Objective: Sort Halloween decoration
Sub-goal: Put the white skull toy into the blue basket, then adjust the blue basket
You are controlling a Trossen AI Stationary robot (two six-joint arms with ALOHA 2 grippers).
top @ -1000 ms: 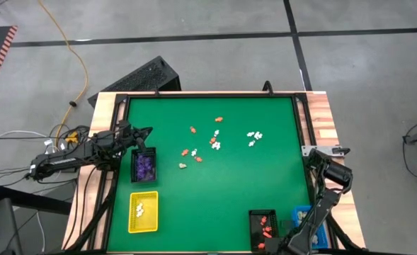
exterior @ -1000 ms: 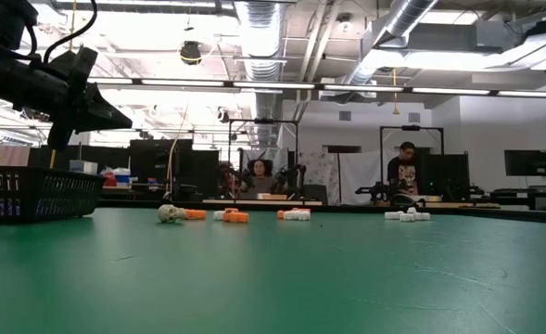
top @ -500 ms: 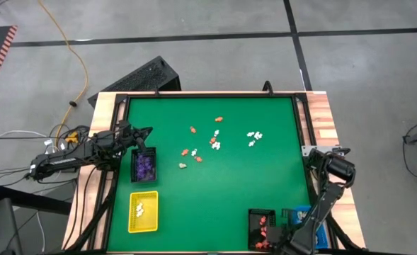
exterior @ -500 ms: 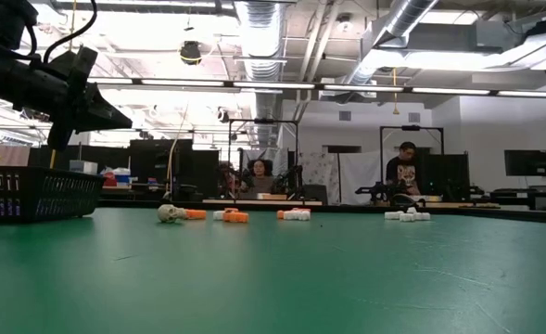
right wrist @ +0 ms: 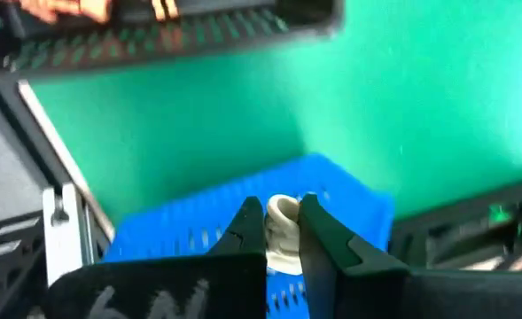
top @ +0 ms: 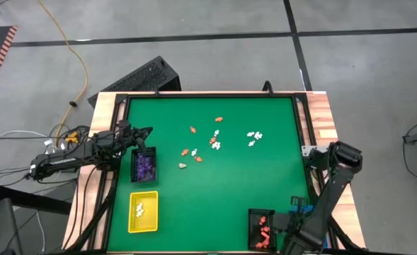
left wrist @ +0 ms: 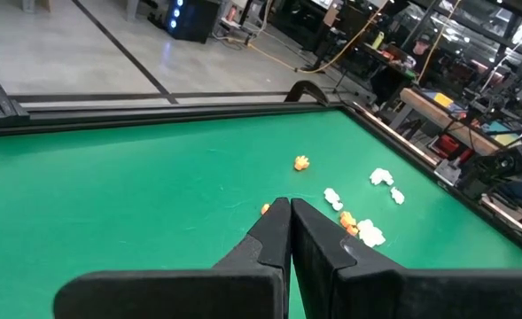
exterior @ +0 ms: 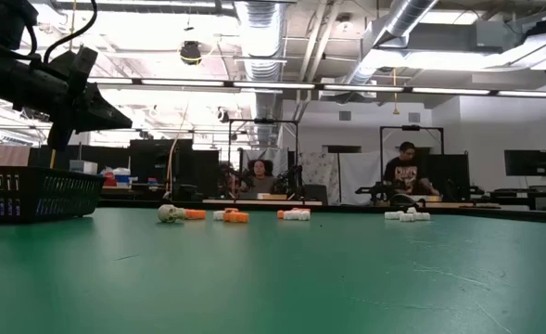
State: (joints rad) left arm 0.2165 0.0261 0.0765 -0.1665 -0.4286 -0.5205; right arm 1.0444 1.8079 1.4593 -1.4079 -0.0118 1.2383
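Halloween decoration [top: 209,142] lies scattered mid-table, well ahead of the left gripper [left wrist: 289,206], whose fingers are pressed together above the purple-filled black tray [top: 144,166]. Right gripper [right wrist: 283,213] pinches a cream figurine [right wrist: 283,232] over the blue tray [right wrist: 243,232].

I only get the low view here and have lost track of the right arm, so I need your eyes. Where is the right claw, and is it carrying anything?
Observer: The right claw is over the blue tray at the table's near right corner, pinching a cream-beige figurine.
Operator: Is that tray beside another one?
Observer: Yes, the black tray with orange-red figurines sits to its left.
Operator: And the left claw I see at upper left, is it holding something?
Observer: No, the left claw is shut and empty, hovering by the black tray of purple figurines.
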